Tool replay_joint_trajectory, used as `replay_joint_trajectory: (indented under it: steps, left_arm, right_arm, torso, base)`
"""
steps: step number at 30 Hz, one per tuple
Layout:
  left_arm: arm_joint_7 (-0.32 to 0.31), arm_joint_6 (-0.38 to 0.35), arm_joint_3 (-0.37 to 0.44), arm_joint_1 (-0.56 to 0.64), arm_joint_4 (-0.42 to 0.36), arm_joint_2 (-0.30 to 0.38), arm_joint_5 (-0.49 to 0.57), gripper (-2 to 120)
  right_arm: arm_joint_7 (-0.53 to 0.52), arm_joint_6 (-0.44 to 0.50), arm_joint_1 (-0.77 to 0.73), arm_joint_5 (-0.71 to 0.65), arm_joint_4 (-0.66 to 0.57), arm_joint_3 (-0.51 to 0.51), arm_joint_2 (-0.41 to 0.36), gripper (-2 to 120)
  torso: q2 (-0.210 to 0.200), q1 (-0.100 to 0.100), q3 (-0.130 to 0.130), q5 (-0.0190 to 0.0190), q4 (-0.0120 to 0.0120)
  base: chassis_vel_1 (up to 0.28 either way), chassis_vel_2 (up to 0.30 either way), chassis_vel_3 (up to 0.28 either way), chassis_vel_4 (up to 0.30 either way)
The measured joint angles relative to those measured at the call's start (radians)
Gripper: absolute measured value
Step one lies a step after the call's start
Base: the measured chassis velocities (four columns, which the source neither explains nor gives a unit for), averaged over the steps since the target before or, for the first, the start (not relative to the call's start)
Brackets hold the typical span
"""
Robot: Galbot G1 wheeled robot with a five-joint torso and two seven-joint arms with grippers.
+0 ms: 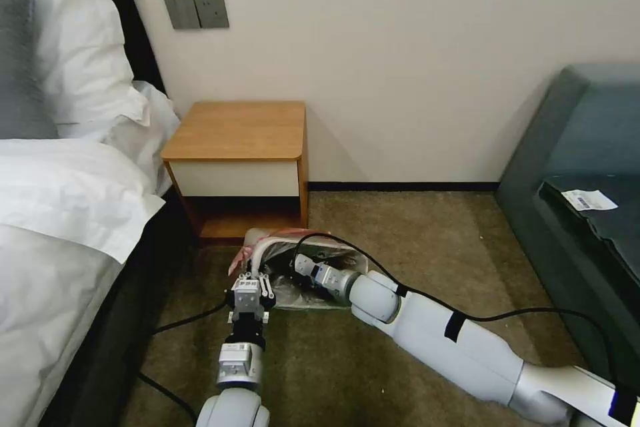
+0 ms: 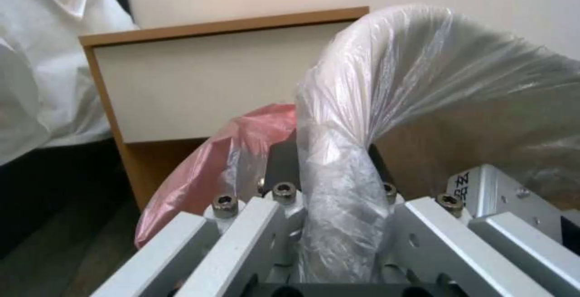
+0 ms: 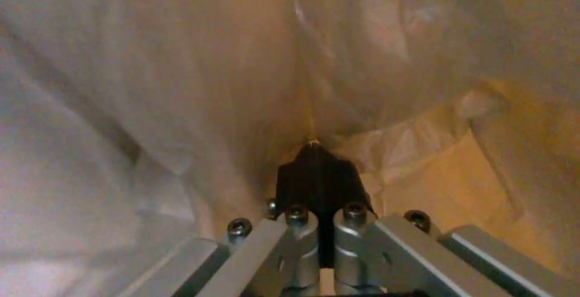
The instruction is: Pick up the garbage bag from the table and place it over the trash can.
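garbage bag (image 2: pixel 387 107): translucent grey-clear, red band at rim. table (image 1: pixel 240 130): orange-brown top, white drawer front. trash can (image 1: pixel 261 252): cream-white. carpet (image 1: pixel 427 240): olive-brown. bedding (image 1: pixel 60 200): white.

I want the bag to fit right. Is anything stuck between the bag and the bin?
Nothing visible blocks it. The bag already lies in and over the bin. The left gripper pinches its edge, and the right gripper is shut inside it.

The trash can (image 1: pixel 267 250) at lower centre is mostly covered by the garbage bag (image 1: pixel 293 287). The right gripper (image 1: pixel 299 265) is buried inside the plastic, fingertips obscured there. The left gripper (image 2: pixel 329 184) has its fingertips hidden behind bunched film.
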State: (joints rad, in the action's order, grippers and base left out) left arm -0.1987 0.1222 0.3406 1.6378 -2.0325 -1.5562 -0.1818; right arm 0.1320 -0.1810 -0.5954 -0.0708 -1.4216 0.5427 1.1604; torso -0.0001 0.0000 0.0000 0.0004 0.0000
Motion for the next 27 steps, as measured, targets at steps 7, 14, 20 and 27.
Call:
replay_joint_trajectory:
  steps: [7, 14, 20, 27]
  left_arm:
    - [0.002, -0.002, 0.029, -0.034, 0.026, 0.004, 0.002, 7]
    - [-0.003, -0.017, 0.05, -0.074, 0.061, 0.008, 0.04, 7]
    - [-0.022, -0.059, 0.054, -0.1, 0.071, 0.019, 0.117, 7]
    - [-0.059, -0.166, 0.033, -0.091, 0.035, 0.041, 0.326, 7]
  right_arm:
    - [-0.016, 0.011, -0.019, -0.001, -0.049, -0.019, -0.013, 0]
    - [-0.025, 0.017, -0.073, -0.012, -0.189, -0.073, -0.054, 0]
    - [-0.003, 0.032, -0.168, -0.027, -0.323, -0.148, -0.126, 0]
    - [-0.001, 0.129, -0.364, -0.076, -0.518, -0.353, -0.175, 0]
  torso:
    - [0.0, 0.0, 0.0, -0.0007, 0.0]
    - [0.0, 0.0, 0.0, -0.0004, 0.0001]
    - [0.0, 0.0, 0.0, -0.0004, 0.0001]
    - [0.0, 0.0, 0.0, -0.0003, 0.0]
  base:
    - [0.0, 0.0, 0.0, 0.0]
    - [0.0, 0.0, 0.0, 0.0]
    - [0.0, 0.0, 0.0, 0.0]
    - [0.0, 0.0, 0.0, 0.0]
